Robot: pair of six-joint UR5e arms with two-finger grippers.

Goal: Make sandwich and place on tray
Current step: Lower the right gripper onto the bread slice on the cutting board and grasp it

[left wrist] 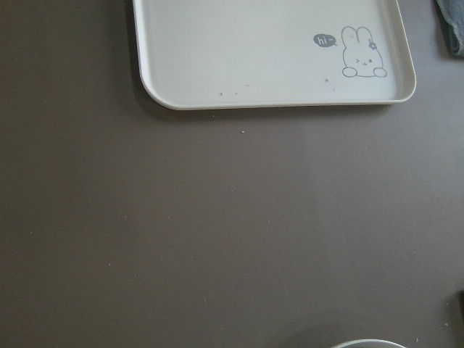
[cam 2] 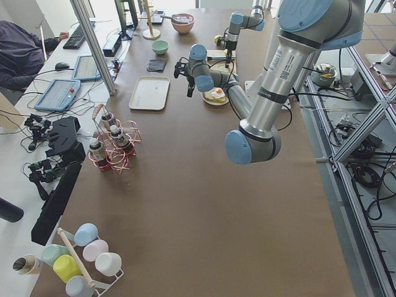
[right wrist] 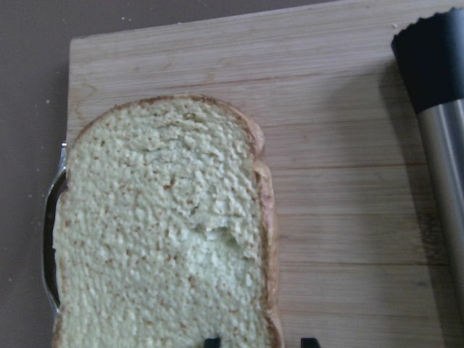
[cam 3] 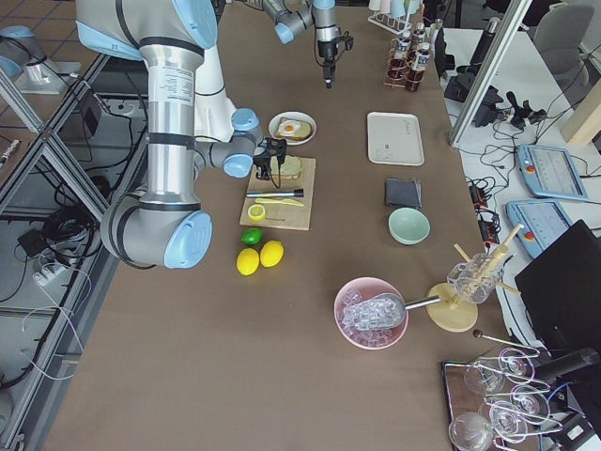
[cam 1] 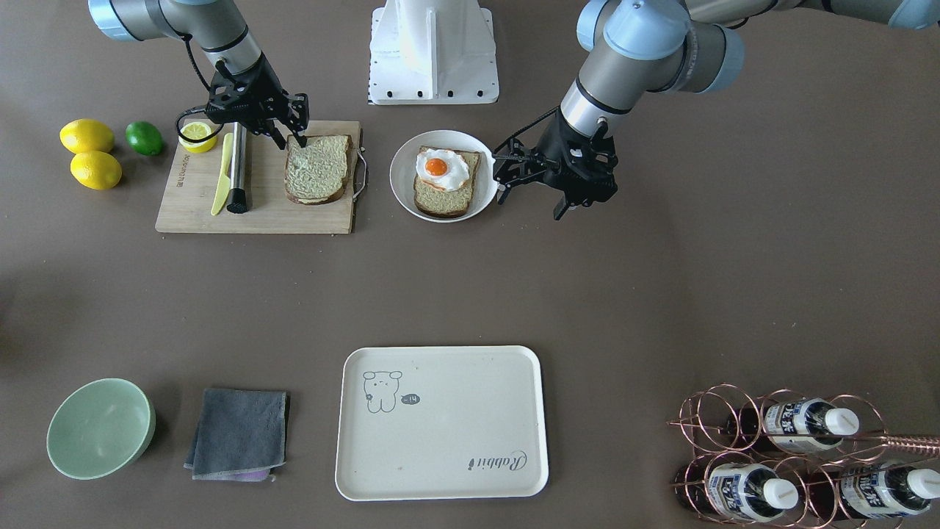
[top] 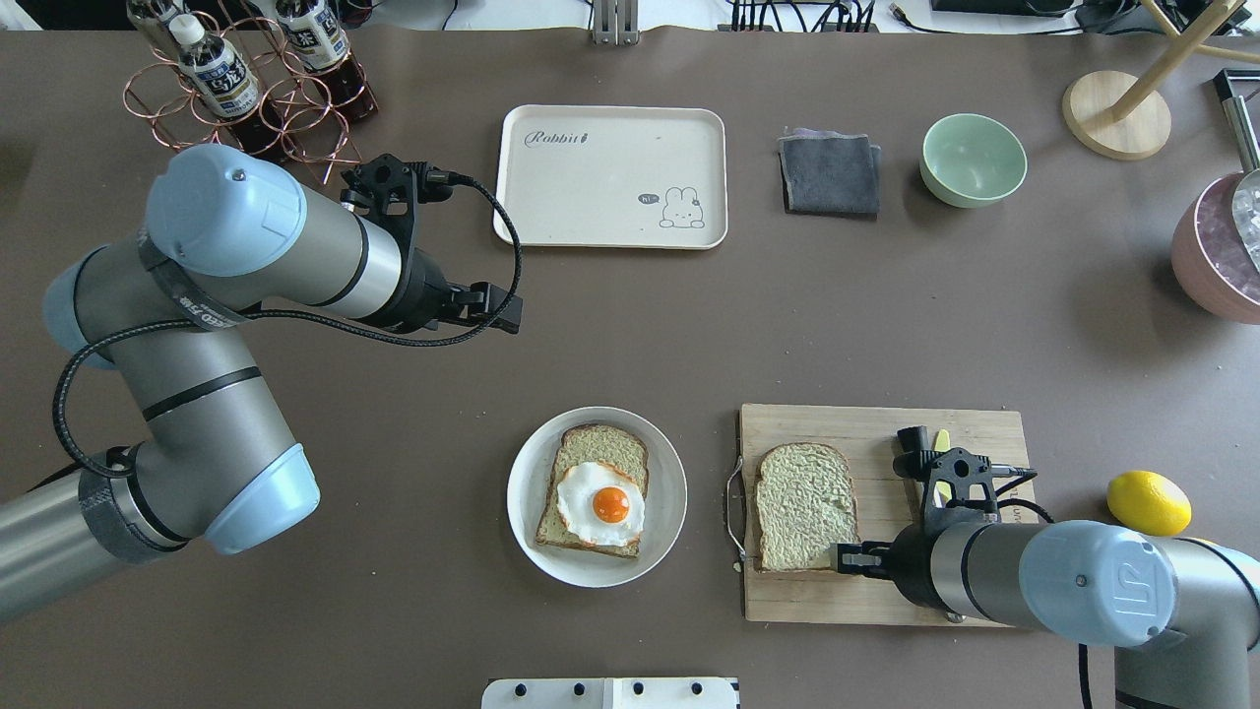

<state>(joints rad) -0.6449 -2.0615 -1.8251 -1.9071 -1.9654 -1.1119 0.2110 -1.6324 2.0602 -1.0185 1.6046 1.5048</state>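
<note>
One bread slice point(cam 1: 317, 169) lies flat on the bamboo cutting board point(cam 1: 191, 213). My right gripper point(cam 1: 292, 139) is open and low at its edge; in the right wrist view point(right wrist: 259, 341) one fingertip stands over the bread point(right wrist: 159, 232) and the other over the board point(right wrist: 348, 217), astride the crust. The second slice point(cam 1: 444, 200) lies on the round white plate point(cam 1: 402, 184) with the fried egg point(cam 1: 440, 169) on top. My left gripper point(cam 1: 530, 200) is open and empty above the table beside the plate. The cream tray point(cam 1: 440, 441) is empty; it also shows in the left wrist view point(left wrist: 254, 51).
On the board lie a yellow knife point(cam 1: 220, 184), a steel cylinder with a black tip point(cam 1: 237, 169) and a lemon half point(cam 1: 197, 136). Two lemons point(cam 1: 87, 136) and a lime point(cam 1: 143, 137) sit beside it. A green bowl point(cam 1: 99, 427), grey cloth point(cam 1: 239, 433) and bottle rack point(cam 1: 800, 455) flank the tray.
</note>
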